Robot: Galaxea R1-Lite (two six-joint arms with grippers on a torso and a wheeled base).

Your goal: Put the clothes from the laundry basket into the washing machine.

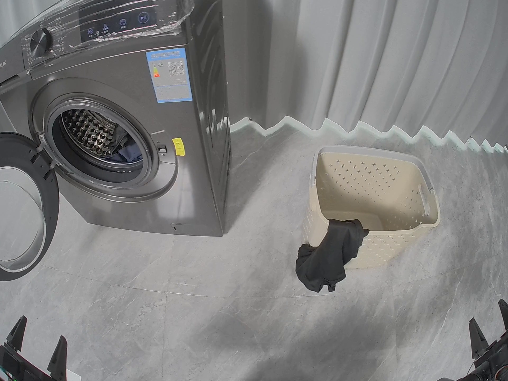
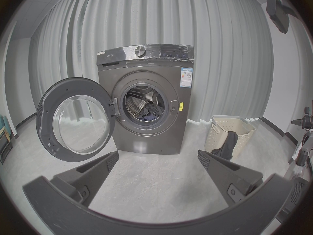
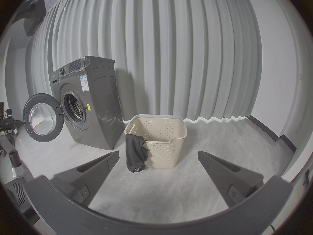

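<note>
Washing machine (image 1: 132, 107) stood at 10 o'clock, door (image 1: 21, 207) open, dark clothes (image 1: 128, 153) in drum (image 1: 87, 128) | laundry basket (image 1: 370, 151) sat on floor (image 1: 211, 302) at 3 o'clock | black garment (image 1: 328, 255) hung over its near rim, outside | left hand (image 1: 41, 330) at 7 o'clock spread, empty | right hand (image 1: 487, 313) at 4 o'clock spread, empty

The grey marbled floor (image 1: 211, 313) carries the washing machine (image 1: 132, 133), standing well ahead of the left gripper's fingers (image 1: 57, 353), and the cream laundry basket (image 1: 370, 152), ahead and slightly inward of the right gripper's fingers (image 1: 476, 337)
</note>
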